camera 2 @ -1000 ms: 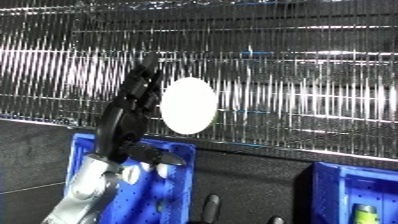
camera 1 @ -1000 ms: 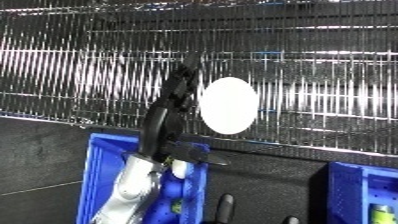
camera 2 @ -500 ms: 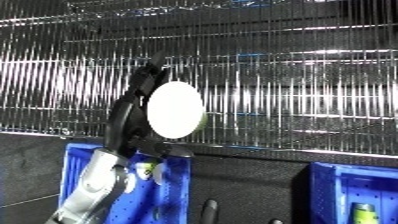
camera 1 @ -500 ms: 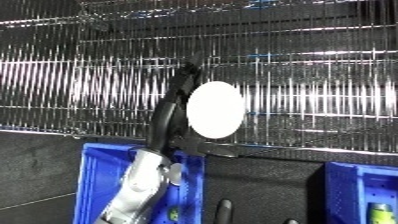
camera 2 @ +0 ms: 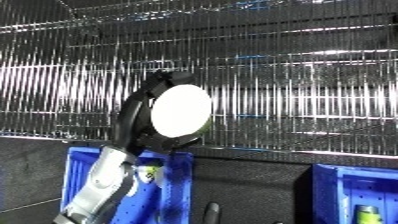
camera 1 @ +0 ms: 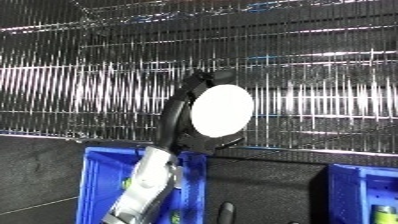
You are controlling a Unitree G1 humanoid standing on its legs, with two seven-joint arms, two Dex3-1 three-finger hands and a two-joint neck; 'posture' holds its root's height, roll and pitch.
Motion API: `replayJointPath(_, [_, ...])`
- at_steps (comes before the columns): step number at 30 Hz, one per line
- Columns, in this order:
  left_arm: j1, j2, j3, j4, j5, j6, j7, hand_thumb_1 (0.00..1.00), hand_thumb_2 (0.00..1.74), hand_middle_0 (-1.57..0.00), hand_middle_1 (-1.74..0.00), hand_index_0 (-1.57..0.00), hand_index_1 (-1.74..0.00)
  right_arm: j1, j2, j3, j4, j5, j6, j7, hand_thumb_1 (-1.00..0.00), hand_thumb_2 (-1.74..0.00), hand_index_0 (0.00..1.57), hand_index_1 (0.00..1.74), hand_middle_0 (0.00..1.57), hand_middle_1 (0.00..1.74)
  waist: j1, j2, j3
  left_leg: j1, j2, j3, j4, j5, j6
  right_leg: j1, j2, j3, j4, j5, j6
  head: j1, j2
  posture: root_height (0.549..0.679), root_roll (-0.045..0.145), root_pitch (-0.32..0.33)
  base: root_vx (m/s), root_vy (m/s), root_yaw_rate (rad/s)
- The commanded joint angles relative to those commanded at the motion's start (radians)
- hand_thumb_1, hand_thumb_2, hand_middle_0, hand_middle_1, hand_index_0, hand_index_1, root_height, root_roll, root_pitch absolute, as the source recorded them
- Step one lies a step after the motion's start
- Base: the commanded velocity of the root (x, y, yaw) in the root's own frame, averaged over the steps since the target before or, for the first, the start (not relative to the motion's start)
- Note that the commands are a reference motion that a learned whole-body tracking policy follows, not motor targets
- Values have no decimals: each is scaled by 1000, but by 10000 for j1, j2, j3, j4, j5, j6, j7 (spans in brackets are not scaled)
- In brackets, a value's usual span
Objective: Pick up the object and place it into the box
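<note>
— What's behind?
— A wire rack [camera 1: 302, 75] of shiny horizontal shelves, bright glare on its bars.
— And below?
— A dark surface [camera 1: 266, 185], dimly lit.

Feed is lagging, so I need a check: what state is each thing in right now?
left hand: raised, fingers curled round the white round object.
white round object: still on the wire rack, above the bins.
left blue bin: below the forearm, open-topped.
right blue bin: open-topped, apart from the hand.
</note>
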Motion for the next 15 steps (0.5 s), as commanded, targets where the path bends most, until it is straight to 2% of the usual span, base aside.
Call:
replayJointPath(8, [588,93,322,-268,-470,-277,-177,900,1566,-1413,-1566,-1413,-1566,124,42,-108,55,-33,-66,-26,0,0,0,0,0,0,228,192,0,230,-140,-94,-131,44,-2,210,-118,-102,29,-120,-69,-7,23,649,24,124,-8,2,75])
replayJointPath(15, [1692,287,929,-1242,-1364,-402,-299,900,1566,-1413,-1566,-1413,-1566,415,68,-374,254,65,-226,-57,0,0,0,0,0,0,592,448,0,462,-318,-270,-315,101,3,468,-274,-277,-18,-214,-114,181,-70,652,32,113,-15,-1,142])
